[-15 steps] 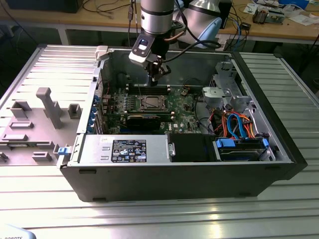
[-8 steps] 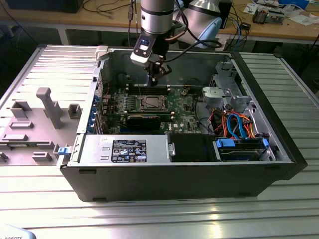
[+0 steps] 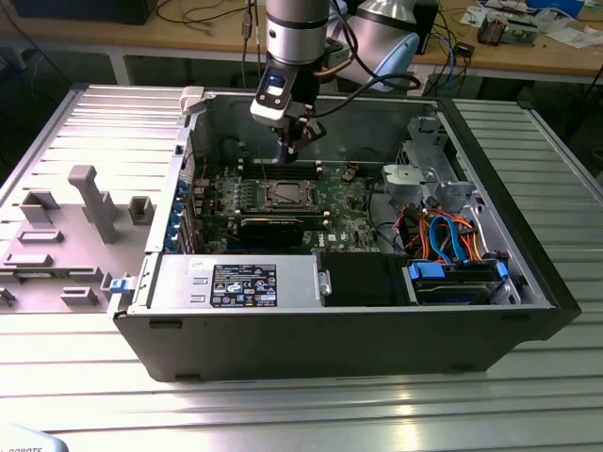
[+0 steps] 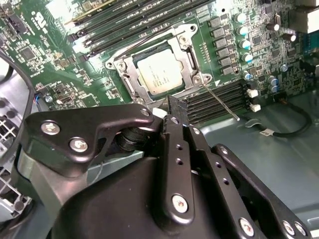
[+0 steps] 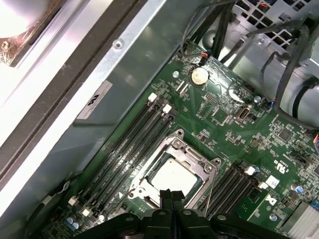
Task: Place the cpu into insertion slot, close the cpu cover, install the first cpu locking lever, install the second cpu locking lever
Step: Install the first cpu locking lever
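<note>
a: exterior view first. where am i?

b: your gripper (image 3: 293,148) hangs inside the open case (image 3: 490,311), over the far part of the green board (image 3: 349,212), just beyond the insertion slot (image 3: 285,195).

a: second wrist view?

b: the cpu (image 4: 162,72) lies flat in the slot, with the cpu cover (image 4: 192,56) down around it. one thin locking lever (image 4: 222,101) juts out free across the memory slots (image 4: 214,107). your fingers (image 4: 174,129) are pressed together on nothing.

a: first wrist view?

b: the joined tip sits near the cpu's (image 5: 174,174) edge. i'd judge the lever is your step: press on the wire's end, low and slow, and keep off the chip.
</note>
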